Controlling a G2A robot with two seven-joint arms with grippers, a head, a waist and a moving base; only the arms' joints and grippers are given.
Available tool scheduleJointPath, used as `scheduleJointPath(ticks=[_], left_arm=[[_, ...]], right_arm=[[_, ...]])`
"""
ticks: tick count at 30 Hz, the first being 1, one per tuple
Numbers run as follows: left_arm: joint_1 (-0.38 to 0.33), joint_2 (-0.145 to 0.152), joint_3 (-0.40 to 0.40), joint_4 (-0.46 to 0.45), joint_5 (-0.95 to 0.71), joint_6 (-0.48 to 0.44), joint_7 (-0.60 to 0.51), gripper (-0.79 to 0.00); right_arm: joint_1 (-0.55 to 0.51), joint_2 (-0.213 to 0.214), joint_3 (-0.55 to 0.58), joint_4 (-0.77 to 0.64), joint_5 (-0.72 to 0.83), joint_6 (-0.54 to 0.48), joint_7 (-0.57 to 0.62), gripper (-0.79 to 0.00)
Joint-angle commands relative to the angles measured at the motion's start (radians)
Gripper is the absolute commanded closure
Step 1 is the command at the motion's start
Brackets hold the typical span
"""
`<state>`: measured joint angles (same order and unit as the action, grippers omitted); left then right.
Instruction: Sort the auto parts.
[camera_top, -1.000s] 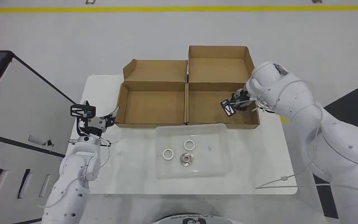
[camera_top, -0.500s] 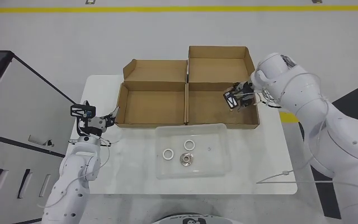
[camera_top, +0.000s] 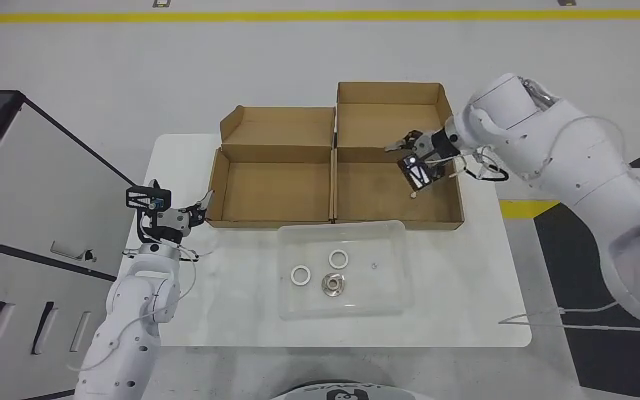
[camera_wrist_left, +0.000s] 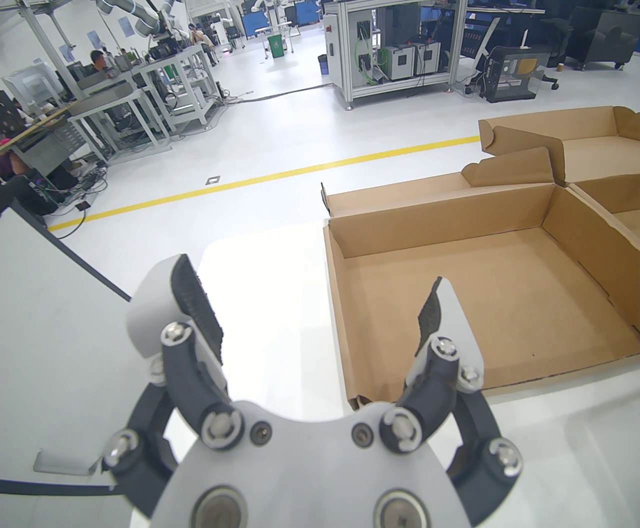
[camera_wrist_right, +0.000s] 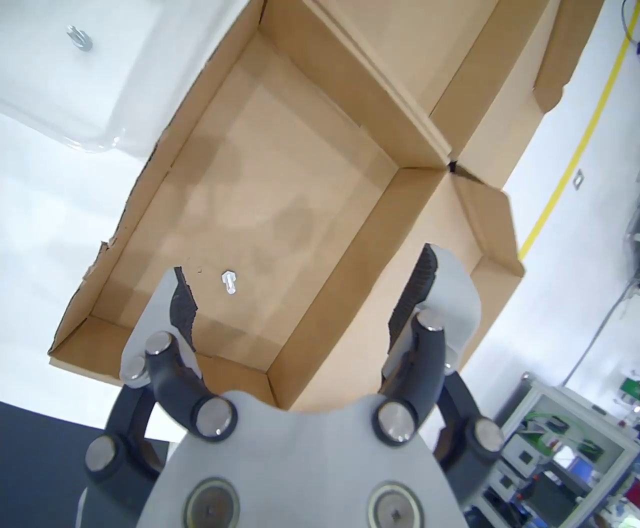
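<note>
A small silver bolt (camera_wrist_right: 229, 281) lies on the floor of the right cardboard box (camera_wrist_right: 280, 165), toward its right side. My right gripper (camera_wrist_right: 305, 265) hangs open and empty above that box (camera_top: 380, 190); in the top view it (camera_top: 402, 145) is over the box's far half. The left cardboard box (camera_top: 272, 190) holds nothing visible. My left gripper (camera_wrist_left: 310, 280) stands open and empty over the table just left of that box (camera_wrist_left: 475, 300), seen from above at the box's front left corner (camera_top: 203, 205).
A clear plastic tray (camera_top: 400, 300) sits in front of the boxes. It holds two white rings (camera_top: 299, 274) (camera_top: 338, 259), a metal flanged part (camera_top: 333, 285) and a small fastener (camera_wrist_right: 79, 38). Both boxes' back flaps stand open.
My right gripper has moved from near the middle of the right box toward its far side and turned. The left arm has kept still.
</note>
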<state>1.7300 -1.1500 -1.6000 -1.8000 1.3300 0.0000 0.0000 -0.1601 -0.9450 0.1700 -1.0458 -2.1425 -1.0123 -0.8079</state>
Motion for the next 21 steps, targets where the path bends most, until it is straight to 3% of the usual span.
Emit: scheduleJointPath(ticks=[1,8,11,21], left_arm=[[0.000,0.000,0.000,0.000,0.000,0.000,0.000,-0.785],[0.000,0.000,0.000,0.000,0.000,0.000,0.000,-0.785],[0.000,0.000,0.000,0.000,0.000,0.000,0.000,-0.785],[0.000,0.000,0.000,0.000,0.000,0.000,0.000,-0.785]], right_arm=[[0.012,0.052,0.000,-0.109,0.005,0.000,0.000,-0.785],[0.036,0.186,0.000,-0.408,-0.038,0.000,0.021,-0.785],[0.037,0.223,0.000,-0.489,-0.016,0.000,0.053,-0.785],[0.020,0.264,0.000,-0.679,0.062,0.000,0.183,-0.785]])
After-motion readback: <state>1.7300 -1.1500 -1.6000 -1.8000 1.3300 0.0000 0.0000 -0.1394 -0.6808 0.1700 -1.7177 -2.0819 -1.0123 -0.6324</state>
